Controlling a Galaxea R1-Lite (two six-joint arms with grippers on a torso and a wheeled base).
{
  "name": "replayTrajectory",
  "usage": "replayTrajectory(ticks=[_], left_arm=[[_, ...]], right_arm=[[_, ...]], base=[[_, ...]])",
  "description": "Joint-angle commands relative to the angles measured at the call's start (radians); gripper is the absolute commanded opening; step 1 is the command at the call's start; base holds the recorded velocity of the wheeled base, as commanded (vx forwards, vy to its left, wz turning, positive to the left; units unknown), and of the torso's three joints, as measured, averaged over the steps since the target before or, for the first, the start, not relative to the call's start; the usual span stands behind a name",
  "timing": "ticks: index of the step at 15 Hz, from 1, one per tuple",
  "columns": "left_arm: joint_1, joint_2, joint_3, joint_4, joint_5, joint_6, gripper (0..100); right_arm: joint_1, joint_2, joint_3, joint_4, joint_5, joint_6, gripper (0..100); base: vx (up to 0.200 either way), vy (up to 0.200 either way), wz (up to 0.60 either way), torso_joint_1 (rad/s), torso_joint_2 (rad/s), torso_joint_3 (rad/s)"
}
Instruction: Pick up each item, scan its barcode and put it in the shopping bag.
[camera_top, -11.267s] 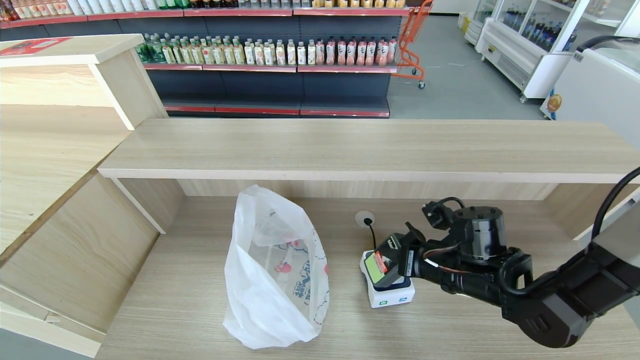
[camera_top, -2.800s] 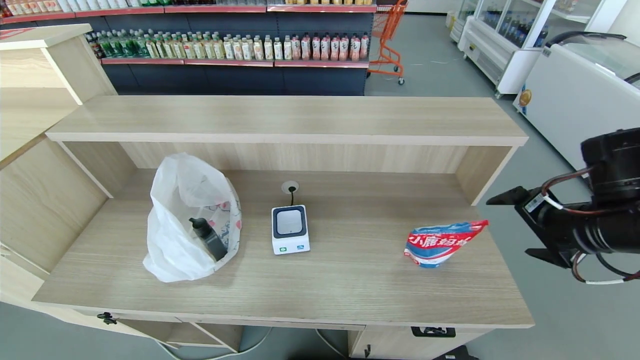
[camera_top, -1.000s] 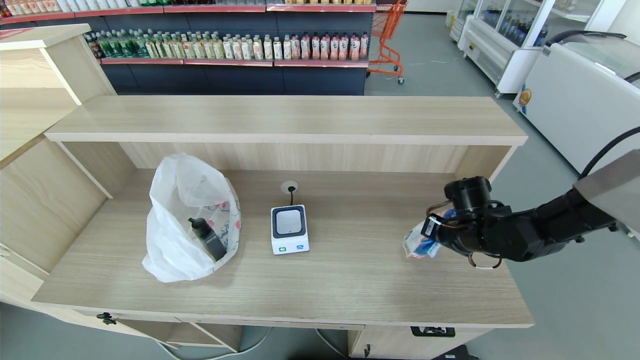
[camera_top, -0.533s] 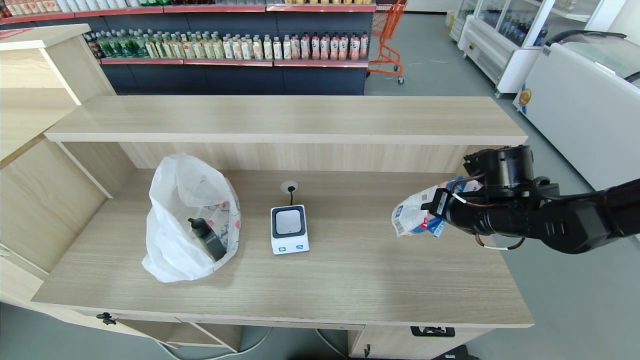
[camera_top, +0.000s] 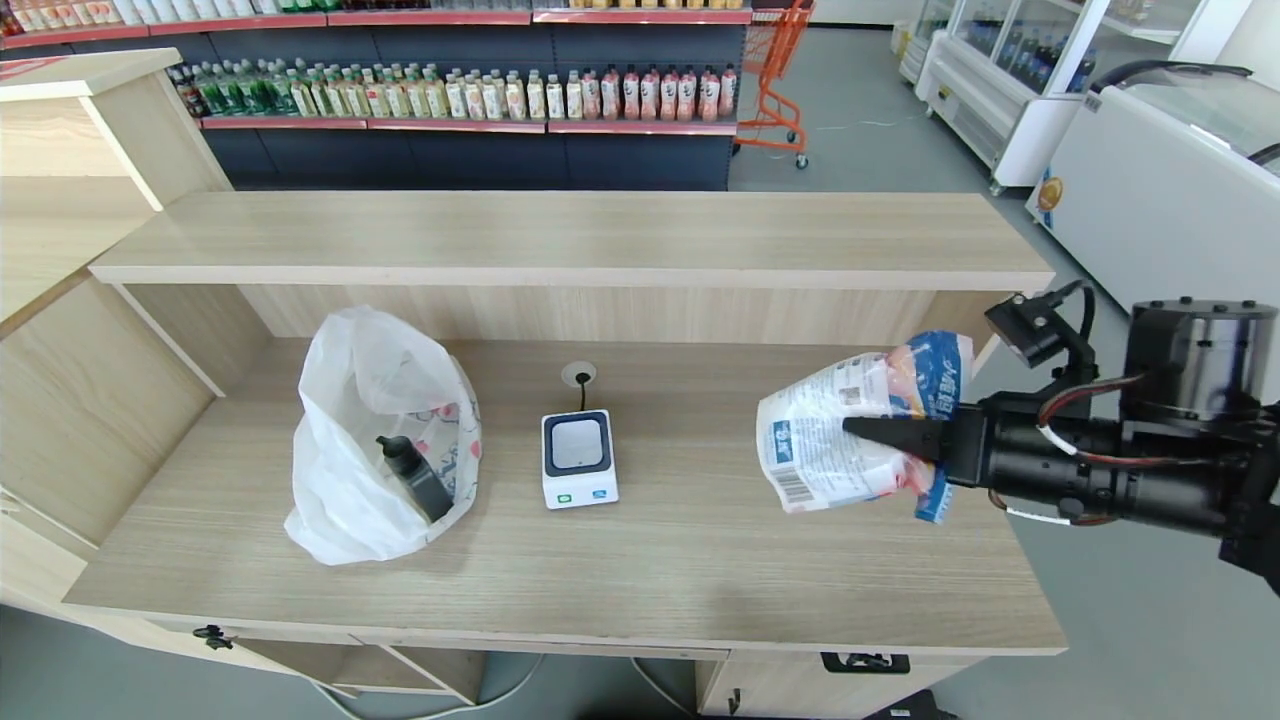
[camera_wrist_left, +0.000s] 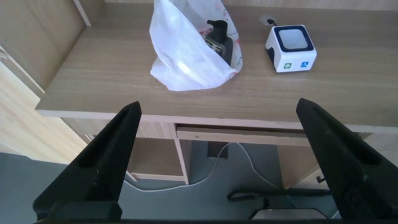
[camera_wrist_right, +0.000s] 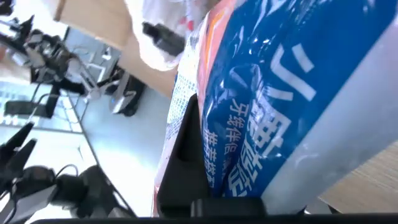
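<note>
My right gripper is shut on a snack bag, white on its back with blue and red edges, held in the air above the right part of the counter with its barcode side facing me. Close up, the snack bag shows blue with white print between my dark fingers. The white barcode scanner sits mid-counter. The white shopping bag stands at the left with a dark pump bottle inside. My left gripper is open, off the counter's front edge, with the shopping bag and scanner beyond.
A raised wooden ledge runs along the back of the counter. A cable port lies behind the scanner. Store shelves of bottles and freezers stand farther off.
My right arm reached the snack bag on the counter, closed on it, and lifted and turned it so its white barcode side now faces up. The pump bottle went into the shopping bag earlier.
</note>
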Motion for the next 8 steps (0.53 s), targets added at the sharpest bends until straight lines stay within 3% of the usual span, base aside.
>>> replayTrajectory(ticks=[1, 3, 8], left_arm=[[0.0, 0.0, 0.0, 0.0, 0.0, 0.0, 100], [0.002, 0.0, 0.0, 0.0, 0.0, 0.0, 100], [0.0, 0.0, 0.0, 0.0, 0.0, 0.0, 100]], right_arm=[[0.006, -0.118, 0.068, -0.01, 0.084, -0.009, 0], [0.054, -0.137, 0.076, -0.015, 0.124, -0.012, 0], [0.153, -0.172, 0.093, -0.027, 0.088, -0.053, 0]], base=[[0.0, 0.0, 0.0, 0.0, 0.0, 0.0], [0.0, 0.0, 0.0, 0.0, 0.0, 0.0], [0.0, 0.0, 0.0, 0.0, 0.0, 0.0]])
